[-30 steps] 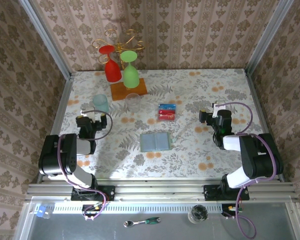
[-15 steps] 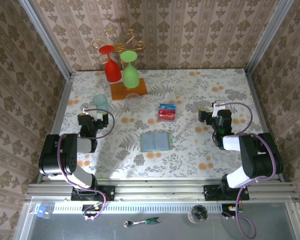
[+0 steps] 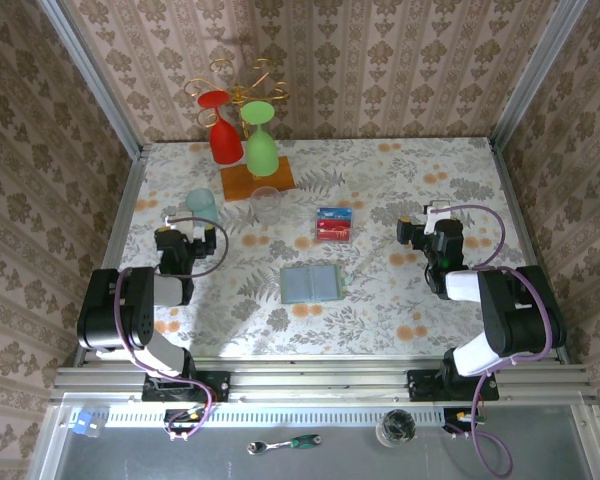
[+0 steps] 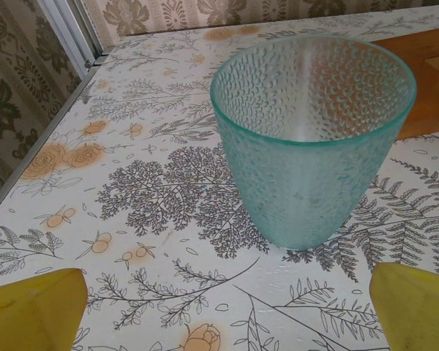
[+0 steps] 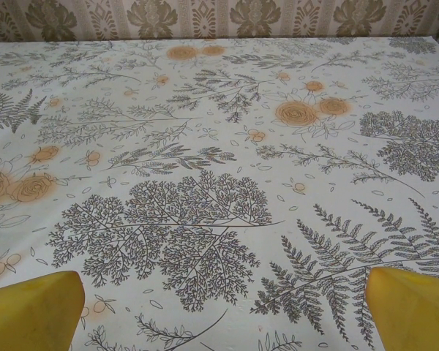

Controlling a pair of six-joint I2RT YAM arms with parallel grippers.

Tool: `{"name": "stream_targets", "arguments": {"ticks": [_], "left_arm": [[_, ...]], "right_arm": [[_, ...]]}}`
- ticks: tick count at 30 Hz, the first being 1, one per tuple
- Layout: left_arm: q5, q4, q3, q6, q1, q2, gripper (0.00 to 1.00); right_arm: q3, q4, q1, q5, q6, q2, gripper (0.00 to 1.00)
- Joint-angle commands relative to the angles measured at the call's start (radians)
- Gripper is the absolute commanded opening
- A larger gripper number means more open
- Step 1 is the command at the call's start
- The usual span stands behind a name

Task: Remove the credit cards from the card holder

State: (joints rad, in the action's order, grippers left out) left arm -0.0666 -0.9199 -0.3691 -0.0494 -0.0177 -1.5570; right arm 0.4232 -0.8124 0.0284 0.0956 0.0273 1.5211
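Both arms rest at the near edge of a counter (image 3: 400,170) draped in a cloth of grey ferns and orange roses. The left pincer (image 3: 183,232) stands wide open and empty, its yellow fingertips (image 4: 33,307) cut off at the bottom corners of its wrist view. A dimpled teal cup (image 4: 312,139) stands upright just ahead of it. The right pincer (image 3: 425,225) is likewise spread wide with nothing in it, facing bare cloth.

The holder (image 3: 312,283) lies open and flat at mid-counter between the two arms, well apart from both. The cards (image 3: 333,225), red with a blue one at the far end, lie just beyond it. From above they are too small to count, and whether any card is in the holder's pockets cannot be told.

Near the far left, a clear cup (image 3: 267,205) stands beside a wooden base (image 3: 257,178) with a gold rack, from which a red glass (image 3: 220,135) and a green glass (image 3: 261,145) hang upside down. Damask wallpaper and metal posts close in three sides. A ratchet (image 3: 285,443) and a jar (image 3: 395,428) lie on the tray below the arms.
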Motion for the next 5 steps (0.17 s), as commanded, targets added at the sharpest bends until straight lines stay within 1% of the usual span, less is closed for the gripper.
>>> {"name": "stream_targets", "arguments": {"ticks": [1,5], "left_arm": [[0.014,-0.002,-0.023,-0.001,0.005,0.0,1.0],[0.016,-0.002,-0.022,-0.001,0.007,0.0,1.0]], "right_arm": [[-0.003,-0.023,-0.004,-0.016,0.006,0.017,1.0],[-0.015,-0.039,-0.007,-0.018,0.008,0.008,1.0]]}}
